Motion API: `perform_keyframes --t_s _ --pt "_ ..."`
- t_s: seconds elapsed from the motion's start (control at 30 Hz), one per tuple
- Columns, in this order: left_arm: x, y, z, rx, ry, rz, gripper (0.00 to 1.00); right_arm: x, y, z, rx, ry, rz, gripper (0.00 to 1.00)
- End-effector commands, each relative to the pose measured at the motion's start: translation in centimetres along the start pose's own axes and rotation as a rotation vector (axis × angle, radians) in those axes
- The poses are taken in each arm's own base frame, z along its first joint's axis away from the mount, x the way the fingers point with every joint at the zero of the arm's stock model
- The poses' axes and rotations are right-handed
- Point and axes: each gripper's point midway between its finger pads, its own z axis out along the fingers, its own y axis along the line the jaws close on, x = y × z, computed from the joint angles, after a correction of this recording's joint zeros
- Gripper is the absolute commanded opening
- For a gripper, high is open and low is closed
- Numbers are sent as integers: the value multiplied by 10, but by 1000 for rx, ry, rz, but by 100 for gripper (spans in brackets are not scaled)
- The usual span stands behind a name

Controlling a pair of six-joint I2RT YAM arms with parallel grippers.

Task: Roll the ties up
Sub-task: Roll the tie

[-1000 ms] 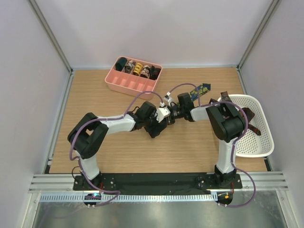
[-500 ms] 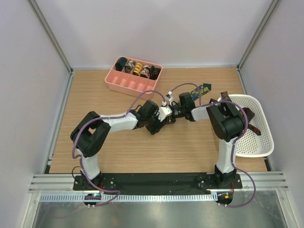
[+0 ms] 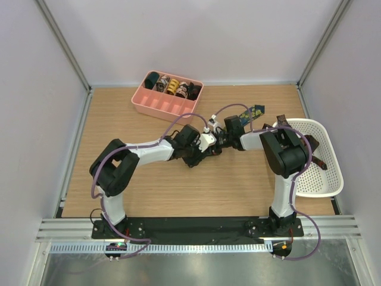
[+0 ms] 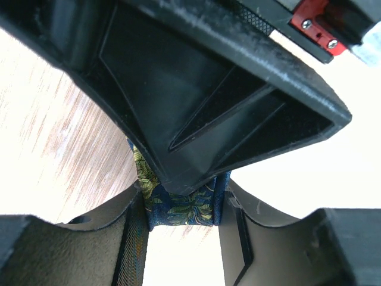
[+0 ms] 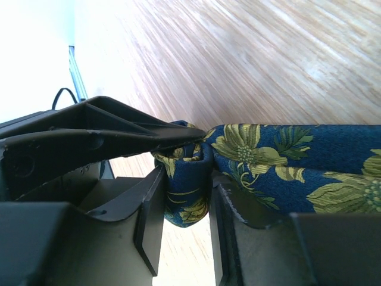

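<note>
Navy tie [image 5: 268, 161] sits near the middle of the tabletop [image 3: 149, 190], its end pinched by the left jaws and the right jaws. Rolling looks just begun. Next they should turn the fold over tightly.

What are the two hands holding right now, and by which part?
Both the left hand and right hand pinch the navy floral tie at the same folded-over bunch; the rest of the tie trails free across the table.
</note>
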Motion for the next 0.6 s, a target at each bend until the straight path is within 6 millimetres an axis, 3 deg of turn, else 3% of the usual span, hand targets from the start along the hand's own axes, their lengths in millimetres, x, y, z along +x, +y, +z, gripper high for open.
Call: perform_keyframes --t_s 0.0,0.07,0.17,0.33,0.43,0.57 --pt "19 -7 2 27 89 -4 44 -2 -18 -2 98 -1 -10 39" --pt "21 -7 3 28 101 -5 44 -3 -20 -3 116 -6 -13 40" --pt "21 -8 4 32 110 -5 44 -4 -22 -7 145 -14 -14 58" --pt "25 -8 7 33 139 -9 44 -5 -20 -10 163 -11 -16 58" --pt "25 -7 9 29 156 -12 43 -7 -19 -13 180 -15 -22 51" --pt "26 -5 9 20 177 -17 43 -2 -27 -14 218 -13 -11 56"
